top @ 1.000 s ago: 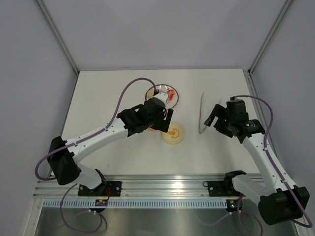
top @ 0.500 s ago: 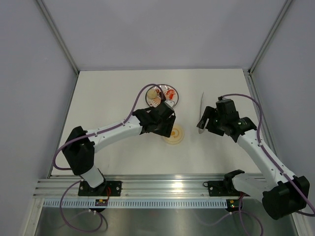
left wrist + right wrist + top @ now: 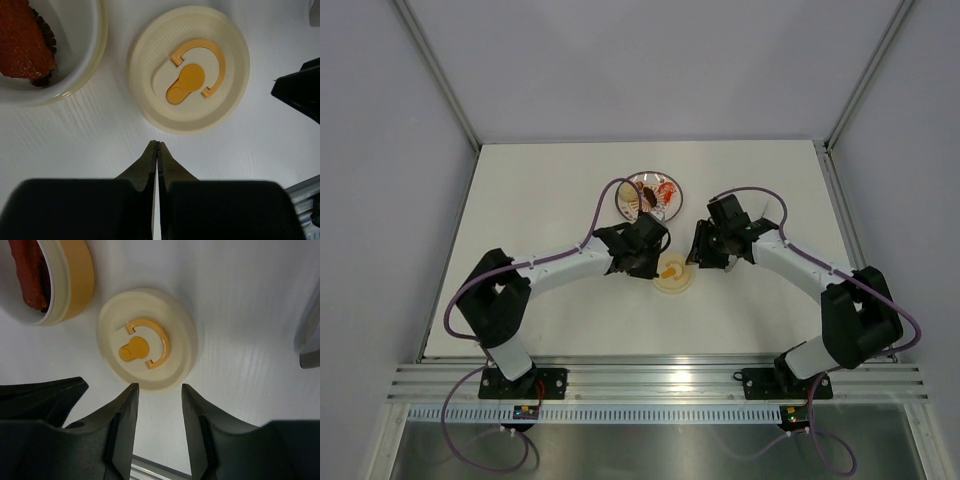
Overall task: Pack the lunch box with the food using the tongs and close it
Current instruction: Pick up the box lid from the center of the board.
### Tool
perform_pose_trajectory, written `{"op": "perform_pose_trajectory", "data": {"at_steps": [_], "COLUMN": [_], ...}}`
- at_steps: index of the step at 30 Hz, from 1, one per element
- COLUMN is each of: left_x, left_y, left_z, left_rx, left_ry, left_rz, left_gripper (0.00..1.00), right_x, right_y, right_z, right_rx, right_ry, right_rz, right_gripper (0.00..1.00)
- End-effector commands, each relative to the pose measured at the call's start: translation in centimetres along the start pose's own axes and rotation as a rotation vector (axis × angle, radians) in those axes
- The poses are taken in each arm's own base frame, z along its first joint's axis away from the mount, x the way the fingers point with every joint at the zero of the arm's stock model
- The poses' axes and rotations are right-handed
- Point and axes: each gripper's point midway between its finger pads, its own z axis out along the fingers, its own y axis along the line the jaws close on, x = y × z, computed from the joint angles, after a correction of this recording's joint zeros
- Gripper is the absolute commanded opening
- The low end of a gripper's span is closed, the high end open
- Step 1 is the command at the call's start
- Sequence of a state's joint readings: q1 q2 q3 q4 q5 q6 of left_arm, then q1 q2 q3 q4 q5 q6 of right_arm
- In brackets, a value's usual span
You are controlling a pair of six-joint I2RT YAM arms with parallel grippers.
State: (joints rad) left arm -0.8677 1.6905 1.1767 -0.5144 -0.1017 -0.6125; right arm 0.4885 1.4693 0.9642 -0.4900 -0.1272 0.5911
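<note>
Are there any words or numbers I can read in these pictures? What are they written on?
No words or numbers can be read anywhere.
Lid: only a raised orange ring and tab, no letters.
Lunch box: plain yellow wall, no label.
Small coloured tag on the rail by the left arm's base: too small to read.
</note>
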Motion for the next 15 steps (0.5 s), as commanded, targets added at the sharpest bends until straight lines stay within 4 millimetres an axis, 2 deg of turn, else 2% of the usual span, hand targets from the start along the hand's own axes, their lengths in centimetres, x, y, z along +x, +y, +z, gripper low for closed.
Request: {"op": "perform_pose_trajectory", "data": {"at_steps": [1,8,15], "left_x": [-1.5,-1.5,-0.6], "left_y": [-1.7,-1.1,-0.5], "left_z": [0.7,2.3,3.4], "left_rx": [0.073,0.057,0.038], "left_ry": [-0.049,-0.046,-0.017], "left_rz": [-0.049,-0.065,-0.059], "left_gripper": [0.00,0.00,0.00], "right_x": [-2.6,-2.6,-1.5], "right_y": [3.6,4.1,4.0], "right_z": [0.6,2.9,4.8], "right_rx": [-0.104,-0.098,-0.078], "right_ry": [-0.046,-0.004,0.055], "right_rz": [-0.044,-0.062,-0.084], "right_gripper": [0.48,0.50,0.52]}}
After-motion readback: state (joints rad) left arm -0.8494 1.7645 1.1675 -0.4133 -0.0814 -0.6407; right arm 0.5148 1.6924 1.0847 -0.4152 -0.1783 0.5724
